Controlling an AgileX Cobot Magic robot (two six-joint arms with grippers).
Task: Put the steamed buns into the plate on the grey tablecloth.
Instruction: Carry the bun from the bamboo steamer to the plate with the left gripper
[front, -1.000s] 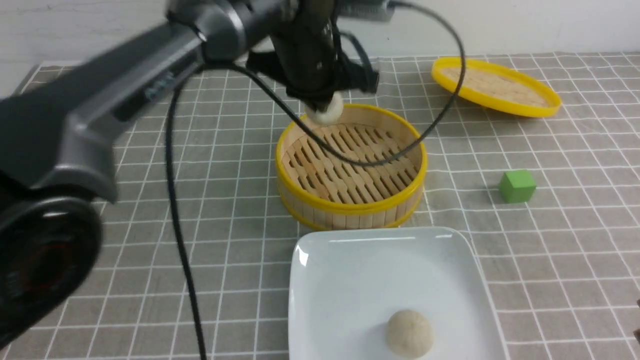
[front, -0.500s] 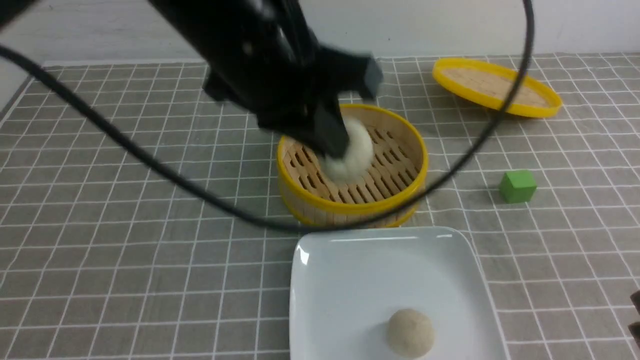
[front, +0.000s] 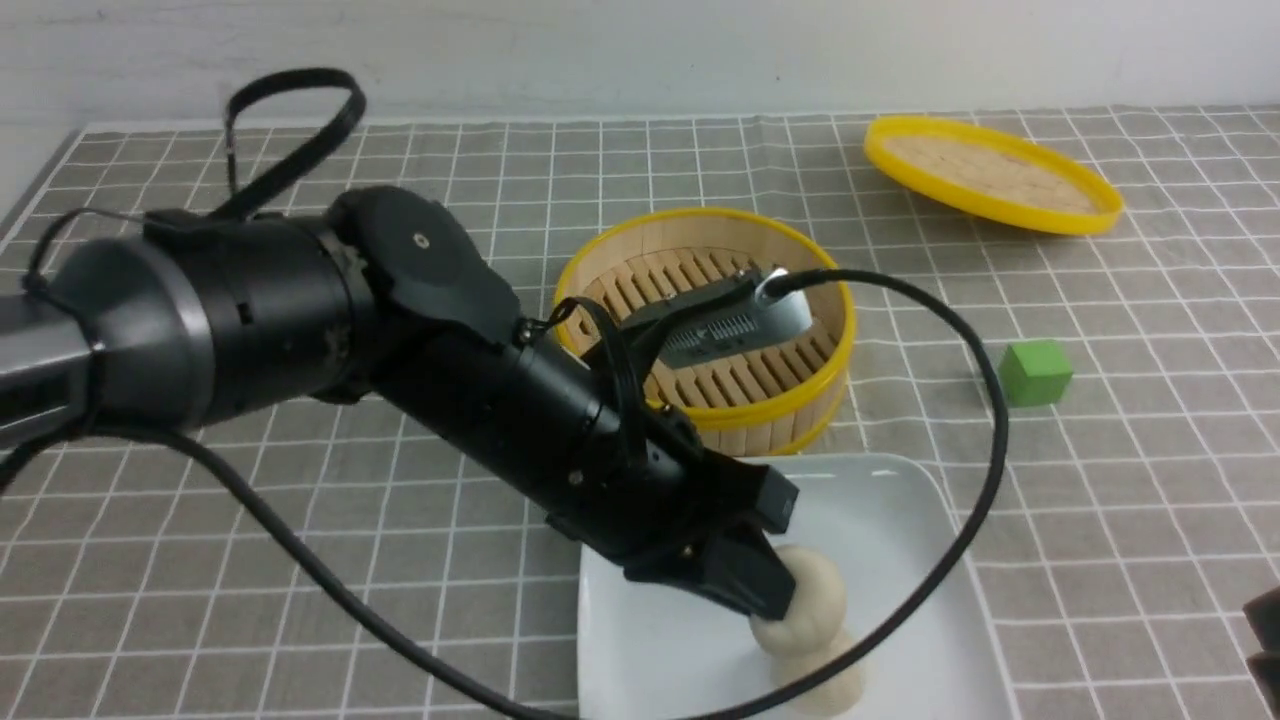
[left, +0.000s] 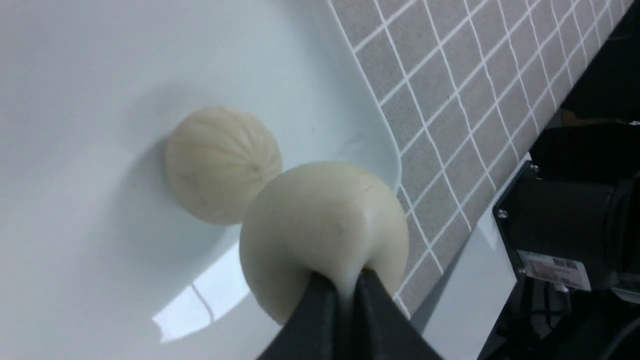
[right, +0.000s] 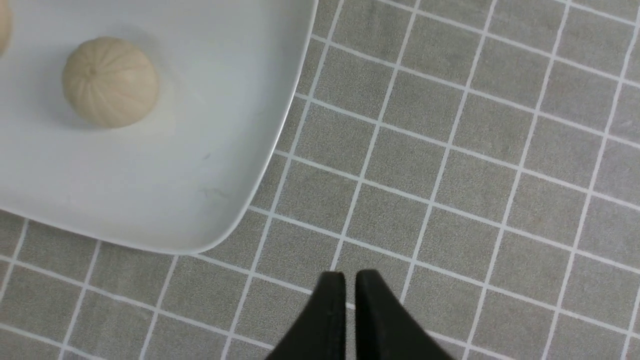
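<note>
Grey tablecloth (front: 1130, 420): white grid lines; lies beneath the plate.
White plate (front: 890, 500): on the cloth, on the near side of the bamboo steamer.
Bamboo steamer (front: 820, 385): yellow-rimmed, uncovered; slatted base visible, partly hidden by the left arm.
Steamer lid (front: 990, 172): tilted, beyond the steamer and to its right.
Left gripper (left: 345, 282): jaws closed on the held bun, pinching its surface; located over the plate.
Right gripper (right: 350, 282): jaws slightly parted, narrow gap, nothing held; over the cloth, near the plate.
Held bun (left: 325, 220): gripped over the plate, close to the second bun; contact with bun or plate cannot be determined.
Second bun (left: 220, 165): resting in the plate.
Green cube (front: 1035, 373): on the cloth, right of the steamer.
</note>
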